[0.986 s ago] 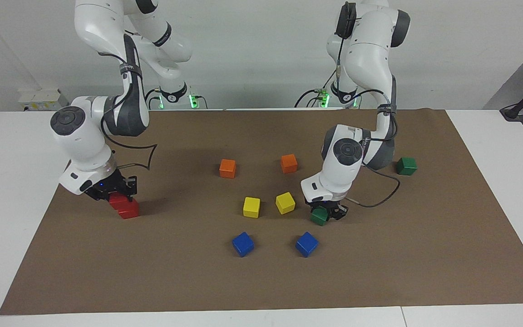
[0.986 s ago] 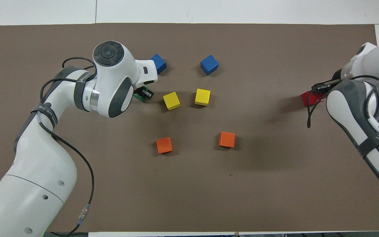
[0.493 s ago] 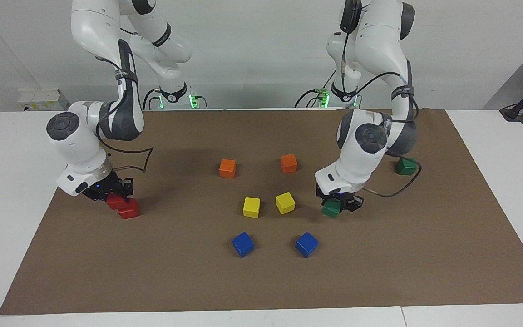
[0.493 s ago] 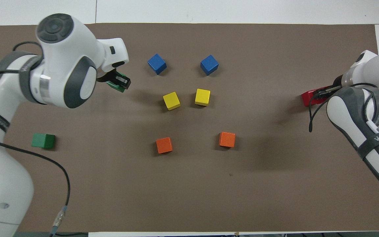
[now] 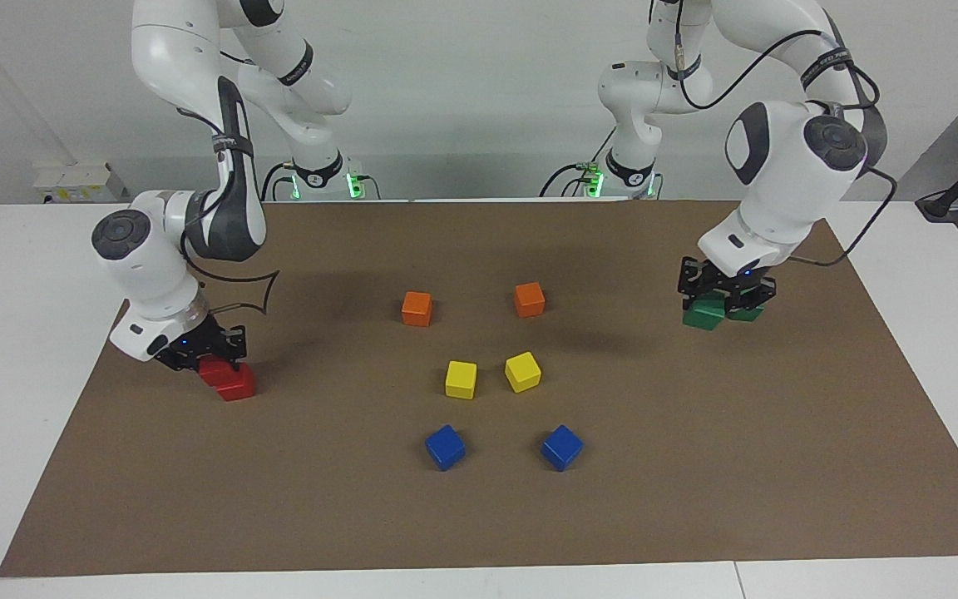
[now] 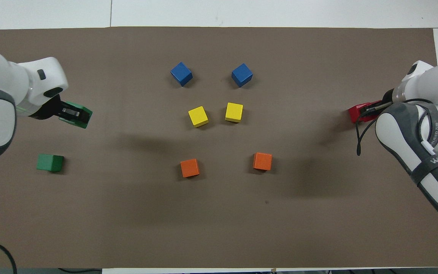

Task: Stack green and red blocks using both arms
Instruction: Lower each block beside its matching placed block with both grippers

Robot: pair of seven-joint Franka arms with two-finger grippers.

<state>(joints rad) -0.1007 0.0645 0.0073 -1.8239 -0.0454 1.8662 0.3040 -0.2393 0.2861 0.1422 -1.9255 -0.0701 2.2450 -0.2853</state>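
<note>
- Left gripper (image 5: 724,298) (image 6: 70,113), raised above the brown paper mat (image 5: 479,516), clamps a small dark green painted cube (image 5: 703,315) (image 6: 77,116); its twin cube (image 5: 748,313) (image 6: 49,162) rests at its 3 o'clock in the facing view.
- Right gripper (image 5: 200,356) (image 6: 371,109) grips a bright red smooth cube (image 5: 214,370) atop a second red cube (image 5: 236,386).

In the overhead view, the right arm (image 6: 424,152) covers some of the red blocks (image 6: 357,113), leaving a good part in sight. In the facing view, the held green block (image 5: 703,315) screens part of the second green block (image 5: 750,313) resting on the desk. Both arms' upper links run off the frame's top.
</note>
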